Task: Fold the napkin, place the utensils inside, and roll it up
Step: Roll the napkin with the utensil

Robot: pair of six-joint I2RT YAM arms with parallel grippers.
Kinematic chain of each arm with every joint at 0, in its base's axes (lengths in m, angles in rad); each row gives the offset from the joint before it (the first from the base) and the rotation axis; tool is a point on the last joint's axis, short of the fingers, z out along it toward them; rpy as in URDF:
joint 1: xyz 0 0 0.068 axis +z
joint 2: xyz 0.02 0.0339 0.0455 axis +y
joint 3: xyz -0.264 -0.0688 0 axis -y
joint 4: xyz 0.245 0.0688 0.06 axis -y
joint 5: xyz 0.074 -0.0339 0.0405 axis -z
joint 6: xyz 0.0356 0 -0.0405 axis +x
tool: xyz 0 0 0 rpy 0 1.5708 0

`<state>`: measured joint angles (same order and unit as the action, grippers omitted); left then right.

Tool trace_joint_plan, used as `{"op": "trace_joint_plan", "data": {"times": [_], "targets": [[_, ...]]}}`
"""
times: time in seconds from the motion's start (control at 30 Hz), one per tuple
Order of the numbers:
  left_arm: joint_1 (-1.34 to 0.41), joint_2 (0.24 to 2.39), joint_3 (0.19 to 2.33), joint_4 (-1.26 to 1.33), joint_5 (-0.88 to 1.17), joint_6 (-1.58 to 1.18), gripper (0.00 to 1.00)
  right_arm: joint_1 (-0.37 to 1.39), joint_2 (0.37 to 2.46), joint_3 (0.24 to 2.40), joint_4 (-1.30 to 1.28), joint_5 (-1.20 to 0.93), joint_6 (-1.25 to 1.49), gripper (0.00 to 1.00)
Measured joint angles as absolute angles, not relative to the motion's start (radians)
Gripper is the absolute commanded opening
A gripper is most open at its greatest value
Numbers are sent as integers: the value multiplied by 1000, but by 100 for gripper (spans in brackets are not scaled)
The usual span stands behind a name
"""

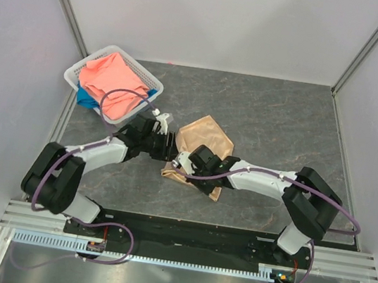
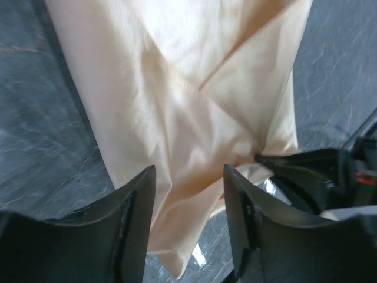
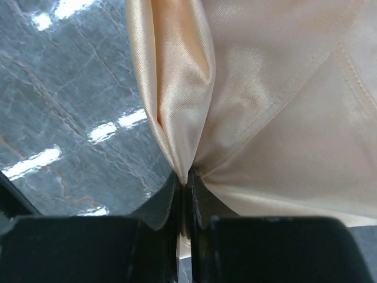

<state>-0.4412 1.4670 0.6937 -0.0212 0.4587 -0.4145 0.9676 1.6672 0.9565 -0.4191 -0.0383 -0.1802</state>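
The peach-gold satin napkin (image 1: 206, 139) lies crumpled on the dark table in the middle. My right gripper (image 1: 185, 159) is shut on a pinched fold of the napkin (image 3: 247, 88) at its near right part. My left gripper (image 1: 167, 145) is open, its fingers (image 2: 132, 206) on either side of a hanging napkin corner (image 2: 177, 135) without pinching it. The right gripper's dark fingers show at the right of the left wrist view (image 2: 300, 171). The fork is out of view.
A white basket (image 1: 80, 72) at the back left holds a coral-pink cloth (image 1: 112, 82) and a blue cloth (image 1: 87, 101). White walls enclose the table on three sides. A black rail (image 1: 182, 233) runs along the near edge.
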Motion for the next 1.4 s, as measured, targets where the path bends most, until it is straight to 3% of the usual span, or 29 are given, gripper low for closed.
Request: {"op": "trace_joint_plan", "data": {"times": [0.57, 0.9, 1.4], "targets": [[-431, 1114, 480, -38, 291, -419, 86, 752, 1839, 1135, -656, -584, -183, 9], [-431, 1067, 403, 23, 342, -419, 86, 639, 1977, 1180, -694, -838, -214, 6], [-431, 1147, 386, 109, 377, -419, 77, 592, 2060, 1187, -712, -967, -237, 4]]}}
